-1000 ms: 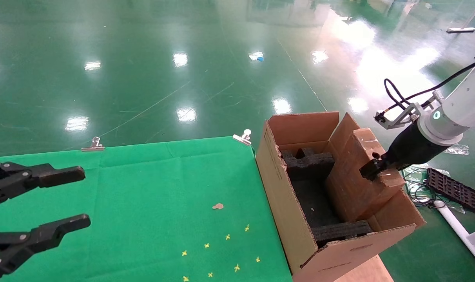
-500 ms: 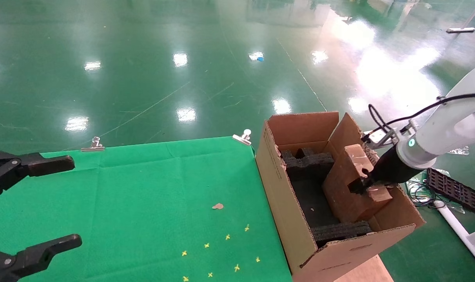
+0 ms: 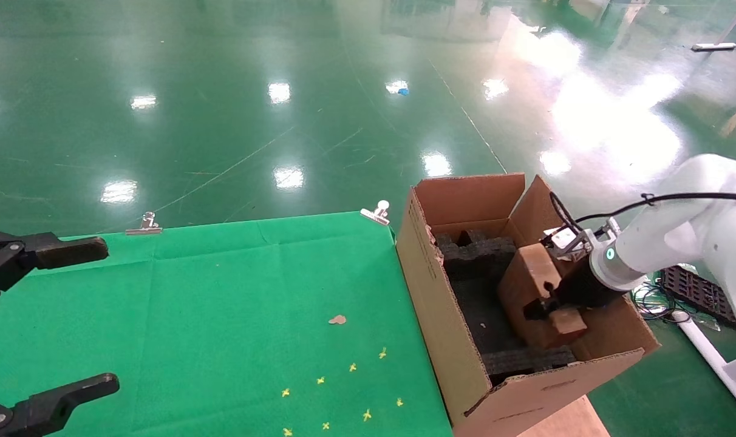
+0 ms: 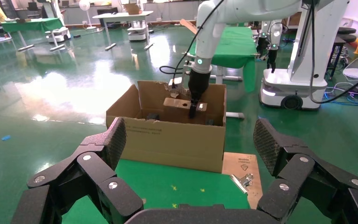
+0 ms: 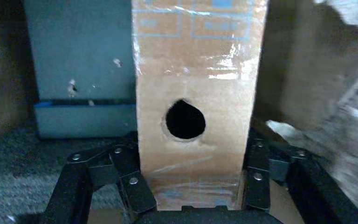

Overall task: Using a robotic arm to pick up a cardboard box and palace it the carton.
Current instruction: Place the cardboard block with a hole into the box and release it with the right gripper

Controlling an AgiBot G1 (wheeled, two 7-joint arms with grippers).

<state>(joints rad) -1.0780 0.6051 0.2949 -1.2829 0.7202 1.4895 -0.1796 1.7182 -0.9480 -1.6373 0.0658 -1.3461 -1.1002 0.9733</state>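
Right wrist view shows the right gripper [image 5: 193, 205] clamped on the cardboard box [image 5: 193, 93], one black finger [image 5: 133, 184] pressed to each broad face, the round hole in its narrow edge facing the camera; the box's far end is cut off. In the left wrist view the carton [image 3: 441, 328] hides the box's lower part [image 3: 529, 285]. Since a second ago the robotic arm [image 3: 665, 243] has carried the box lower, between the carton's black foam inserts [image 3: 477, 252], tilted and just clear of the right wall. West of the carton, over the green cloth [image 3: 222, 315], the left gripper [image 3: 52, 315] hangs with jaws spread wider than before.
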